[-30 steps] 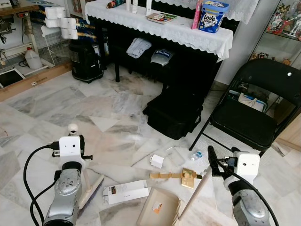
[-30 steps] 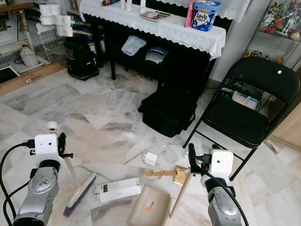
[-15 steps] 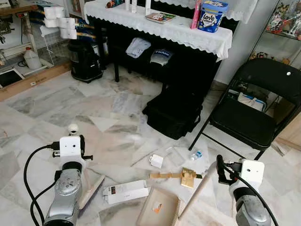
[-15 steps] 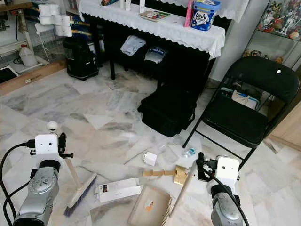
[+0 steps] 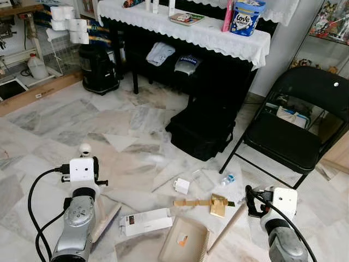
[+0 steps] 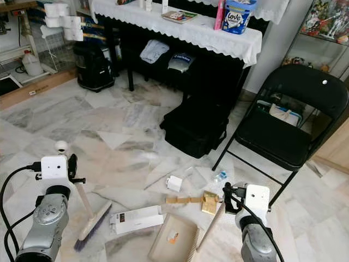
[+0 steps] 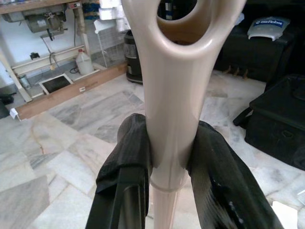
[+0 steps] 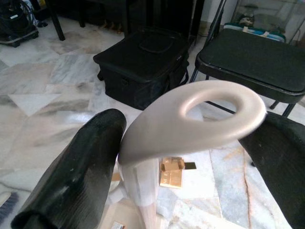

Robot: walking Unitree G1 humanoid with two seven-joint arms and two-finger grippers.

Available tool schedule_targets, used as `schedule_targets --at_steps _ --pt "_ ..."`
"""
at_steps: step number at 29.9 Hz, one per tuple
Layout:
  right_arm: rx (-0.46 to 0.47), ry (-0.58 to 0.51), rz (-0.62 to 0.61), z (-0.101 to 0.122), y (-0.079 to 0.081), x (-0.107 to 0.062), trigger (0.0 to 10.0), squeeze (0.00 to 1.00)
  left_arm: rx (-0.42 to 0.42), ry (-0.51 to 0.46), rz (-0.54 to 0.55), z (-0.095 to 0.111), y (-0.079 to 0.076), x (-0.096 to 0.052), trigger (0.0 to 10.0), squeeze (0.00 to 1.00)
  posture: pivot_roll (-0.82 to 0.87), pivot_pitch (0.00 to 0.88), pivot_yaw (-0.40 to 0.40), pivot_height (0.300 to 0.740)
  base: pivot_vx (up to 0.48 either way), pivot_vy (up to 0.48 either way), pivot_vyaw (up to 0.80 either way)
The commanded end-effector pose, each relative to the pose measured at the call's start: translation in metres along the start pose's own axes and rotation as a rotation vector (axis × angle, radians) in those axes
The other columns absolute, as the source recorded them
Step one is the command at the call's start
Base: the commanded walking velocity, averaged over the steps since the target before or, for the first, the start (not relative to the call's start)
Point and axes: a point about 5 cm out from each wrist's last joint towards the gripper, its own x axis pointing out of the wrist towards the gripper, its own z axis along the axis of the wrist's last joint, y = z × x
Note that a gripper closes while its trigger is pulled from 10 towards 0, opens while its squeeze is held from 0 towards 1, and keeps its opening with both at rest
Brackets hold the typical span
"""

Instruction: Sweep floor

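A black folding metal chair (image 5: 297,128) stands at the right, beside a black zipped bag (image 5: 203,131) at centre. Upper middle — a white lace-edged tablecloth (image 5: 218,35) carrying a blue tub (image 5: 246,16), perhaps wipes. A black canister vacuum cleaner sits upper left.

Home room: marble floor (image 5: 65,117), lace-draped table (image 5: 191,30), folding chair (image 5: 297,128).
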Motion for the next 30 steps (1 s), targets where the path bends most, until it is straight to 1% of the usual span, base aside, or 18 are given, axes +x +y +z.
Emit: schedule_targets --at_steps 1,5,16,21,22,30 --pt "-0.009 -0.004 -0.003 0.001 -0.002 0.003 10.0 0.00 0.006 -0.032 -0.010 0.007 -0.003 0.002 10.0 0.00 -0.07 0.021 -0.068 0.740 0.000 0.000 0.00" --pt "-0.031 -0.012 0.002 0.004 -0.002 0.009 10.0 0.00 0.004 -0.032 -0.010 0.007 -0.003 0.002 10.0 0.00 -0.07 0.025 -0.068 0.740 0.000 0.000 0.00" --pt "-0.025 -0.010 0.015 0.000 0.003 0.020 10.0 0.00 0.006 -0.028 -0.012 0.006 -0.004 0.001 10.0 0.00 -0.06 0.036 -0.065 0.740 0.000 0.000 0.00" --pt "-0.030 -0.029 0.054 -0.002 0.009 0.022 10.0 0.00 0.010 -0.025 -0.013 0.005 -0.004 0.001 10.0 0.00 -0.06 0.038 -0.062 0.740 0.000 0.000 0.00" --pt "-0.023 -0.039 0.080 -0.001 0.013 0.023 10.0 0.00 0.011 -0.025 -0.014 0.005 -0.003 0.001 10.0 0.00 -0.06 0.039 -0.062 0.740 0.000 0.000 0.00" --pt "-0.025 -0.059 0.118 -0.003 0.021 0.025 10.0 0.00 0.013 -0.025 -0.013 0.005 -0.003 0.002 10.0 0.00 -0.06 0.040 -0.059 0.740 0.000 0.000 0.00"
